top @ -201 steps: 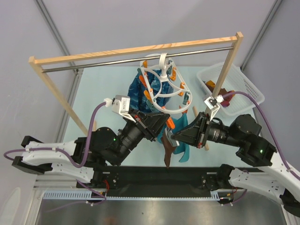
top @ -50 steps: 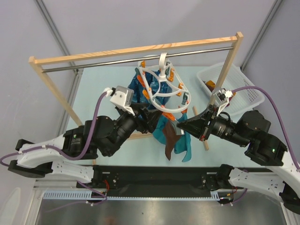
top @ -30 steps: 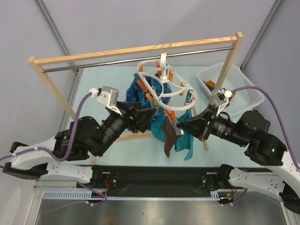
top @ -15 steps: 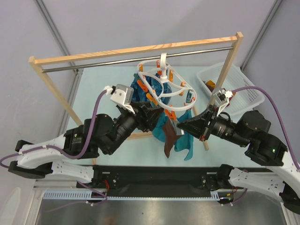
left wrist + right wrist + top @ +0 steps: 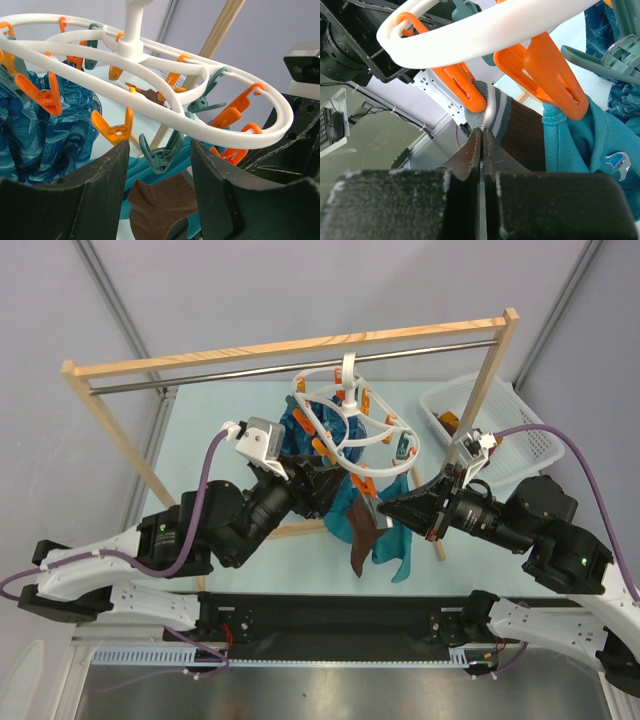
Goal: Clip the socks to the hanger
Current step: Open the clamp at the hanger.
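Note:
The white hanger (image 5: 385,437) hangs from the rack's bar, ringed with orange and grey-teal clips. A dark brown sock (image 5: 360,540) dangles below its near edge. My right gripper (image 5: 383,508) is shut on the sock's grey-striped cuff (image 5: 492,112), which it holds up against an orange clip (image 5: 465,85) under the hanger ring (image 5: 485,30). My left gripper (image 5: 322,482) stands open just left of it. In the left wrist view its fingers (image 5: 80,200) flank a grey-teal clip (image 5: 161,159) and the brown sock (image 5: 165,205) below the ring (image 5: 225,127), touching neither.
The wooden-framed rack with its metal bar (image 5: 200,380) spans the back. A blue patterned cloth (image 5: 290,435) and a teal garment (image 5: 395,545) hang from other clips. A white basket (image 5: 540,430) holding more socks stands at the right, behind the rack's right post.
My left arm has swung back in from the left toward the hanger's near clips, and its jaws have widened. The right gripper and sock have shifted a little to the back and right.

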You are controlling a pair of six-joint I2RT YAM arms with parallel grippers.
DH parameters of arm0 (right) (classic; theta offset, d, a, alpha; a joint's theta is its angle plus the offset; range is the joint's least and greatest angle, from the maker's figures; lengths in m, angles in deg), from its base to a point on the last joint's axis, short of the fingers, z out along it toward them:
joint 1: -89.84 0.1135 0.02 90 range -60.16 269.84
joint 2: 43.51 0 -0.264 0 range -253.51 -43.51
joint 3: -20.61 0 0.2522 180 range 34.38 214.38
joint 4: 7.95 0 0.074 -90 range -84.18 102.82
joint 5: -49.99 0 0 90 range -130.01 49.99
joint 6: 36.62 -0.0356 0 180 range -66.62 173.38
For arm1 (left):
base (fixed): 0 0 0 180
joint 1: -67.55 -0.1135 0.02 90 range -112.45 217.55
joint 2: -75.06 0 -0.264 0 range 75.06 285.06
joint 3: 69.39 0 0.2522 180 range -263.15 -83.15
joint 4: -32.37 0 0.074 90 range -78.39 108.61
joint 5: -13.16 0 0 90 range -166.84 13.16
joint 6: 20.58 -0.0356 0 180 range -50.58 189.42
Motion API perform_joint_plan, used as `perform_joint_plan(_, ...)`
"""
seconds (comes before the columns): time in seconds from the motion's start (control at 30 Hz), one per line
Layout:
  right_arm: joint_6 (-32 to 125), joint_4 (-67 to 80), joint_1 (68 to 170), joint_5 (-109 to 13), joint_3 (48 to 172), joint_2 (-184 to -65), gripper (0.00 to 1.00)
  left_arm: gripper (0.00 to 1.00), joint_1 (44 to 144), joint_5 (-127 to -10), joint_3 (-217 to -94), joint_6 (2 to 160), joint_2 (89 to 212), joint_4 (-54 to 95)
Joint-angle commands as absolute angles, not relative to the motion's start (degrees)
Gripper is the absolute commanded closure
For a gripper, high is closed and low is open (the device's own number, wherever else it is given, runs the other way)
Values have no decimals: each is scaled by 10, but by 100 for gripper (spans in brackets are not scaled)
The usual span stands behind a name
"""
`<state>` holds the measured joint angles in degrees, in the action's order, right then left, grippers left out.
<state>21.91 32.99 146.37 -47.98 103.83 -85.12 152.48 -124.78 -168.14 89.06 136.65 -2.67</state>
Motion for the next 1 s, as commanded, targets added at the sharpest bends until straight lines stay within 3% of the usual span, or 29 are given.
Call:
perform_joint_plan(0.0,222,322,1466,-479,1054,-848,99,43,1519,-1248,-1706,897,1370,-21)
perform_joint_plan(0.67,222,324,1465,-483,1055,-850,99,50,1509,-1251,-1736,899,1398,-35)
perform_joint_plan(0.97,222,329,1466,-478,1058,-853,98,88,1508,-1266,-1730,909,1399,-35)
